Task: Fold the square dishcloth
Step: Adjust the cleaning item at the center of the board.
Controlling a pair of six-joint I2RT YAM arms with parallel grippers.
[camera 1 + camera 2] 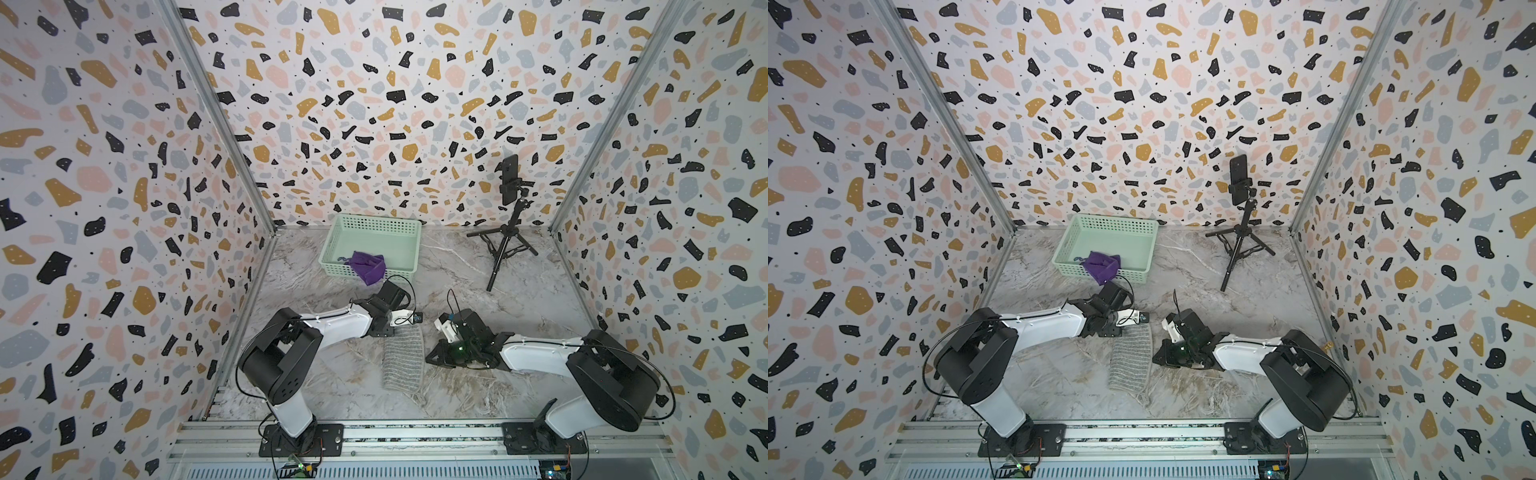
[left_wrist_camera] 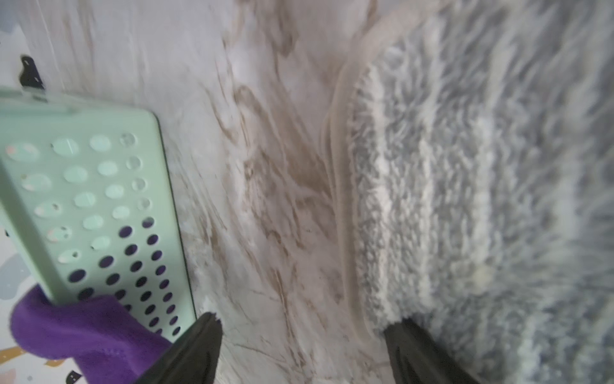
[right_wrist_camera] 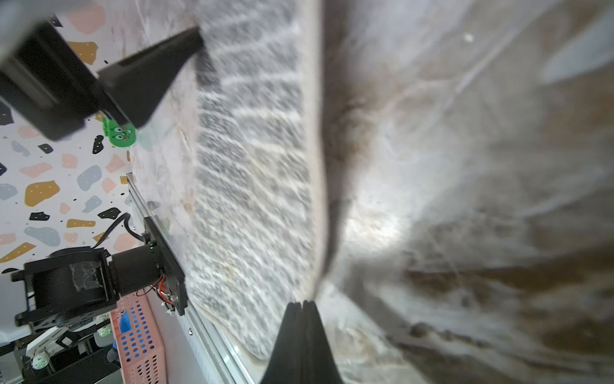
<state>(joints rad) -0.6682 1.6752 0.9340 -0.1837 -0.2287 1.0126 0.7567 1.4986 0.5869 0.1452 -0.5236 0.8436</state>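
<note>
Left wrist view is showing the left gripper [image 2: 305, 322] hanging released, 1 fingertip [image 2: 415, 342] touching the dishcloth [image 2: 465, 199] at its hemmed end. The right gripper [image 3: 302, 309] is sitting clenched on nothing, just beside the cloth's long edge. The dishcloth is lying flat as a narrow strip on the worktop [image 1: 340, 374] between the 2 arms. It is looking soft, light and limp, so pinching the 2 end corners is probably offering the surest hold.

Left claw [image 2: 305, 321] spread wide, right claw [image 3: 302, 303] pinched closed
</note>
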